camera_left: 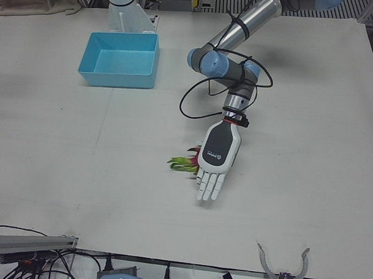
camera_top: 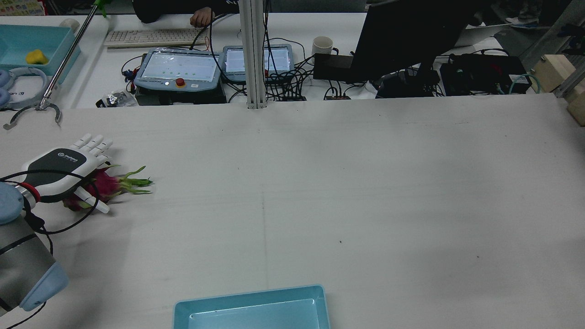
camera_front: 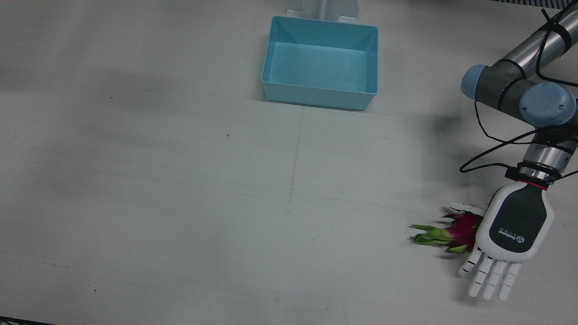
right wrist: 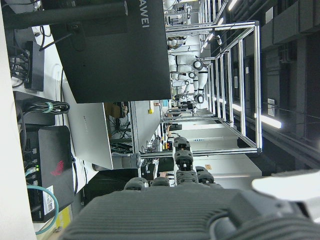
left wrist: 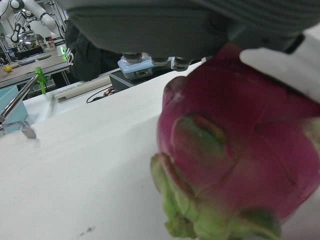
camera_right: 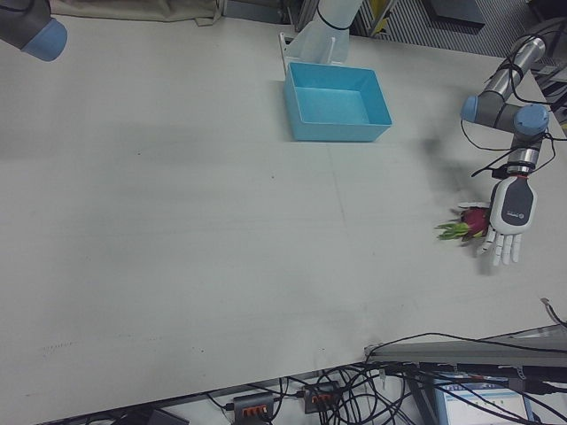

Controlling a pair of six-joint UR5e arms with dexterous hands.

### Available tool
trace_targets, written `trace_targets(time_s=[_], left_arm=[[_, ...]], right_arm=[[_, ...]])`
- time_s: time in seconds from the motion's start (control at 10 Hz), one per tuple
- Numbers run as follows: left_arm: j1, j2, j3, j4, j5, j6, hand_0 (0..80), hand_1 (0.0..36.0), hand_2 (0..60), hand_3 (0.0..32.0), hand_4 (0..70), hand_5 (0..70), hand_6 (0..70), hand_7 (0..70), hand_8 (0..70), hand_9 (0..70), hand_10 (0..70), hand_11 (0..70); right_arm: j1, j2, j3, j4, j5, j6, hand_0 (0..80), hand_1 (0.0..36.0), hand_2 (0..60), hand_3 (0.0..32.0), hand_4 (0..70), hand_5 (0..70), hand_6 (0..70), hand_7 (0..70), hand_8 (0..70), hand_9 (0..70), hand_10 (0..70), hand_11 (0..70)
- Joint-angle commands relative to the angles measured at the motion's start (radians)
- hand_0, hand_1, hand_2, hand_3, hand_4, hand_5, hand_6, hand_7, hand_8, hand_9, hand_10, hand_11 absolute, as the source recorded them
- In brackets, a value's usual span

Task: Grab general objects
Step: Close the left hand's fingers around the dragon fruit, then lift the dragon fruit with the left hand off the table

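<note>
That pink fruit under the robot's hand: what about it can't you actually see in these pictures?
- Front view: the left hand covers most of the dragon fruit; only its pink side and green tips show.
- Rear view: palm and cable hide the fruit's top, so contact underneath cannot be judged.
- Left hand view: the fruit is cut off by the right edge, and whether the fingers press it is unclear.
- Right-front view: too small for detail.

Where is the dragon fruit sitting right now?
The dragon fruit lies on the table at the front view's lower right, partly under the left hand, far from the blue bin.
</note>
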Motion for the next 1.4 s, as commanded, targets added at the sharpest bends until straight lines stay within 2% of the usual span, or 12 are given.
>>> trace_targets(time_s=[0.0,0.1,0.3,0.4,0.5,0.6,0.7,0.9,1.0,1.1,1.2,1.3], left_arm=[[-0.001,0.000,-0.007,0.000,-0.011,0.001,50.9,19.9,11.9,0.0,13.9,48.1,0.0,10.1,0.0,0.6,0.0,0.0],[0.001,-0.002,-0.007,0.000,-0.011,0.001,52.1,20.7,13.0,0.0,21.9,54.6,0.0,12.1,0.0,1.0,0.0,0.0],[-0.001,-0.002,-0.012,0.000,-0.011,0.001,53.9,21.2,14.0,0.0,37.0,61.2,0.3,14.2,0.0,1.4,0.0,0.0],[-0.001,0.001,-0.047,0.000,-0.010,0.001,54.6,25.6,31.7,0.0,44.5,63.3,1.6,15.2,0.0,1.6,0.0,0.0],[-0.005,0.003,-0.091,0.006,-0.010,0.001,52.4,34.3,60.0,0.0,48.9,65.6,2.6,15.9,0.0,1.7,0.0,0.0],[-0.008,0.006,-0.142,0.018,-0.008,-0.001,49.7,36.0,60.0,0.0,50.1,68.2,2.9,16.8,0.4,1.9,0.0,0.0],[-0.010,0.006,-0.173,0.028,-0.007,-0.003,48.1,36.0,60.0,0.0,47.9,69.5,2.4,16.6,1.0,1.9,0.0,0.0],[-0.010,0.004,-0.211,0.045,-0.001,-0.009,50.3,36.0,60.0,0.0,43.1,70.0,2.3,16.6,1.9,1.9,0.0,0.0],[-0.010,0.004,-0.255,0.066,0.007,-0.015,49.7,36.0,60.0,0.0,40.9,70.0,1.9,16.1,2.0,1.8,0.0,0.0],[-0.008,0.003,-0.303,0.084,0.071,-0.021,49.0,36.0,60.0,0.0,38.9,68.7,1.2,15.2,1.9,1.6,0.0,0.0],[-0.007,-0.006,-0.309,0.092,0.198,-0.056,47.7,36.0,60.0,0.0,36.6,67.0,0.3,13.9,1.7,1.3,0.0,0.0],[-0.008,-0.041,-0.299,0.095,0.289,-0.135,47.3,36.0,60.0,0.0,36.0,66.4,0.1,13.2,1.2,1.2,1.1,3.3]], right_arm=[[0.000,0.000,0.002,0.000,0.000,-0.001,0.0,0.0,0.0,0.0,0.0,0.0,0.0,0.0,0.0,0.0,0.0,0.0],[0.000,0.000,0.002,0.000,-0.001,-0.001,0.0,0.0,0.0,0.0,0.0,0.0,0.0,0.0,0.0,0.0,0.0,0.0],[0.000,0.000,0.002,0.000,0.000,-0.001,0.0,0.0,0.0,0.0,0.0,0.0,0.0,0.0,0.0,0.0,0.0,0.0],[0.000,0.000,0.003,0.000,0.000,-0.001,0.0,0.0,0.0,0.0,0.0,0.0,0.0,0.0,0.0,0.0,0.0,0.0],[0.000,0.000,0.003,0.000,0.000,-0.001,0.0,0.0,0.0,0.0,0.0,0.0,0.0,0.0,0.0,0.0,0.0,0.0],[0.000,0.000,0.003,0.000,-0.001,-0.001,0.0,0.0,0.0,0.0,0.0,0.0,0.0,0.0,0.0,0.0,0.0,0.0],[0.000,0.000,0.003,0.000,-0.001,-0.001,0.0,0.0,0.0,0.0,0.0,0.0,0.0,0.0,0.0,0.0,0.0,0.0],[0.000,0.000,0.003,0.000,0.000,-0.003,0.0,0.0,0.0,0.0,0.0,0.0,0.0,0.0,0.0,0.0,0.0,0.0],[0.000,0.000,0.003,0.000,0.000,-0.003,0.0,0.0,0.0,0.0,0.0,0.0,0.0,0.0,0.0,0.0,0.0,0.0],[0.000,0.000,0.003,0.000,-0.001,-0.003,0.0,0.0,0.0,0.0,0.0,0.0,0.0,0.0,0.0,0.0,0.0,0.0],[0.000,0.000,0.003,0.000,0.000,-0.003,0.0,0.0,0.0,0.0,0.0,0.0,0.0,0.0,0.0,0.0,0.0,0.0],[0.000,0.000,0.003,0.000,0.000,-0.003,0.0,0.0,0.0,0.0,0.0,0.0,0.0,0.0,0.0,0.0,0.0,0.0]])
